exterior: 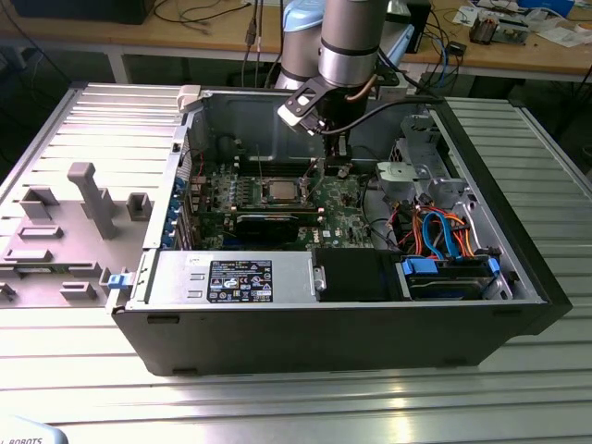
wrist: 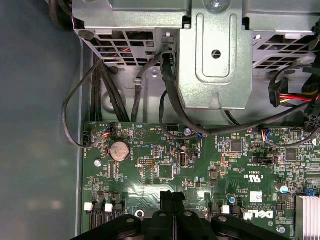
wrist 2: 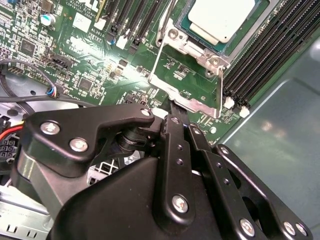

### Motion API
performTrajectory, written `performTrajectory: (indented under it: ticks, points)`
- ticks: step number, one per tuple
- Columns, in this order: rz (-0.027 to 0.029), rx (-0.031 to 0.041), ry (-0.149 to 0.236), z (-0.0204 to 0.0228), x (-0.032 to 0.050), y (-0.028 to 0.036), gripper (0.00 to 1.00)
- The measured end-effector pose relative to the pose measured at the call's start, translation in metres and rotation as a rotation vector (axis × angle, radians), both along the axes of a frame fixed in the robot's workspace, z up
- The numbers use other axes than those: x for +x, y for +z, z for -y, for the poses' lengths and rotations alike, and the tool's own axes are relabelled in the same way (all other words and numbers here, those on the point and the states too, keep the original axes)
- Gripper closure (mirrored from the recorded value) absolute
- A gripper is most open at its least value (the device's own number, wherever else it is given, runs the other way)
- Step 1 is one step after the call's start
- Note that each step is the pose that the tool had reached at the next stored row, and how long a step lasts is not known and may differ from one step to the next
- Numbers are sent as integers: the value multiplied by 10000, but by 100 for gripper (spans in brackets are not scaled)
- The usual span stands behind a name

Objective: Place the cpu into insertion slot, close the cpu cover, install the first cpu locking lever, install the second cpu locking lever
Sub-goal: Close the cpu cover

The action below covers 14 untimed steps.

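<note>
The cpu (wrist 2: 220, 17) lies flat in the insertion slot (wrist 2: 200, 50), silvery top up; in the exterior view the cpu (exterior: 277, 191) sits mid-board inside the open computer case. The cpu cover (wrist 2: 186, 100), a thin silvery frame with a square window, stands open from its hinge at the slot's edge. My gripper (wrist 2: 179, 111) is shut with nothing between its fingers, and its tips are right at the cover's free edge. In the exterior view the gripper (exterior: 338, 166) hangs just to the right of the slot. The first wrist view has the closed fingertips (wrist: 172, 196) over the green board.
Rows of black memory slots (wrist 2: 260, 60) flank the socket. A metal drive cage (wrist: 215, 55) with black cables (wrist: 170, 95) stands beside the board. Orange and blue cables (exterior: 444, 236) and a power supply (exterior: 231, 277) fill the case front. A grey fixture (exterior: 88, 199) lies on the table.
</note>
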<state>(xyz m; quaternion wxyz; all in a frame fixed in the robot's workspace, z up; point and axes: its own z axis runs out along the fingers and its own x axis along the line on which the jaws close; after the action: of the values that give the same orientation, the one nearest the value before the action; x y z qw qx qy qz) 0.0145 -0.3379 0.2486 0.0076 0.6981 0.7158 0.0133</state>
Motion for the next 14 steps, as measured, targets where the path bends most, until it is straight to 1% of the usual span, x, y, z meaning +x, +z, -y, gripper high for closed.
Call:
performTrajectory:
  ticks: [14]
  points:
    - [0, 0, 0, 0, -28, 0, 89]
